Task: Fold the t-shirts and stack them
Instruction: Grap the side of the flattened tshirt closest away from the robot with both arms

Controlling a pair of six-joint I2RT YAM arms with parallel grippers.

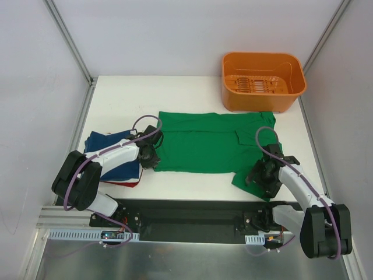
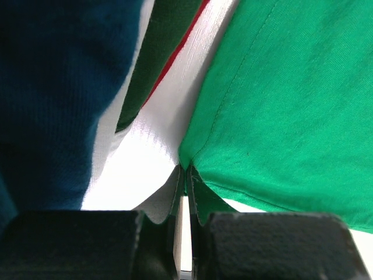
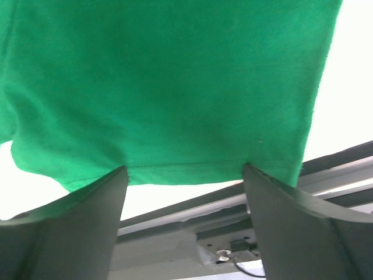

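Note:
A bright green t-shirt (image 1: 204,143) lies spread flat across the middle of the white table (image 1: 192,90). My left gripper (image 1: 152,156) is at its near left corner. In the left wrist view the jaws (image 2: 186,172) are shut on that corner of the green cloth (image 2: 291,99). A navy t-shirt (image 1: 108,143) lies folded at the left, with a red edge (image 1: 125,183) and a dark edge (image 2: 148,70) under it. My right gripper (image 1: 262,175) stands open at the near right sleeve, its fingers (image 3: 93,216) on either side of the green hem (image 3: 183,169).
An orange plastic basket (image 1: 262,81) stands at the back right, just beyond the green shirt. A black and metal rail (image 1: 186,219) runs along the near table edge under both arm bases. Pale walls enclose the table on the left, back and right.

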